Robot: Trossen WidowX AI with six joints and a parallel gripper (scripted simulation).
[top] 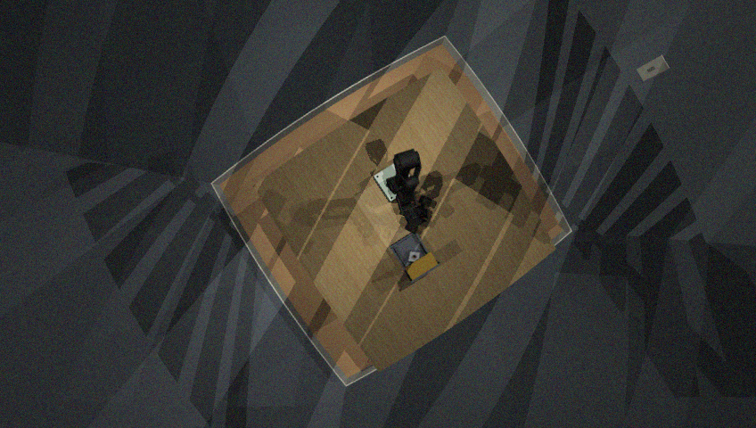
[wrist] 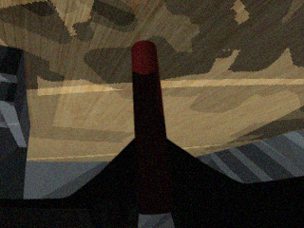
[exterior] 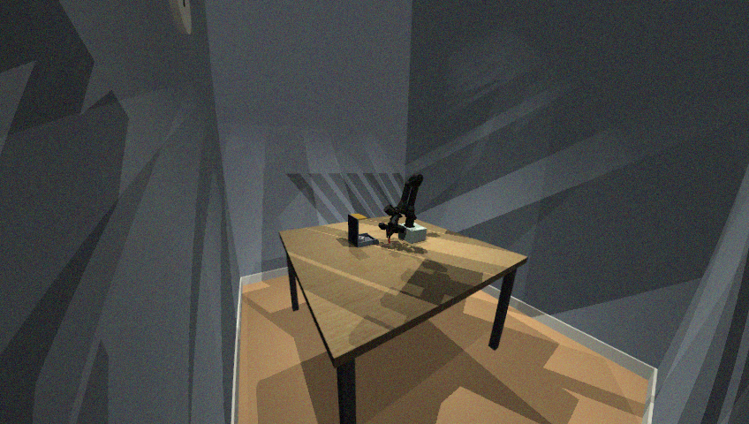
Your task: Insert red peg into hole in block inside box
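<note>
The red peg (exterior: 389,239) (wrist: 143,59) is upright between the fingers of my gripper (exterior: 389,233) (wrist: 149,143), which is shut on it. Its lower end sticks out below the fingertips, close to the table top; whether it touches the table I cannot tell. In the top view the arm hides the peg. The dark blue-grey box (top: 405,247) (exterior: 352,229) stands a short way off, its open front towards the arm. The pale block (top: 414,256) (exterior: 362,238) with its hole is on the box floor. The yellow roof (top: 423,267) (exterior: 358,215) sticks out from the tall back wall.
The arm's pale base (top: 383,183) (exterior: 412,233) stands on the wooden table (top: 339,254) (exterior: 336,304) behind the gripper. The box has a low front rim. Dark shadows cross the table. A dark blue-grey shape (wrist: 13,157) shows at the left edge of the wrist view.
</note>
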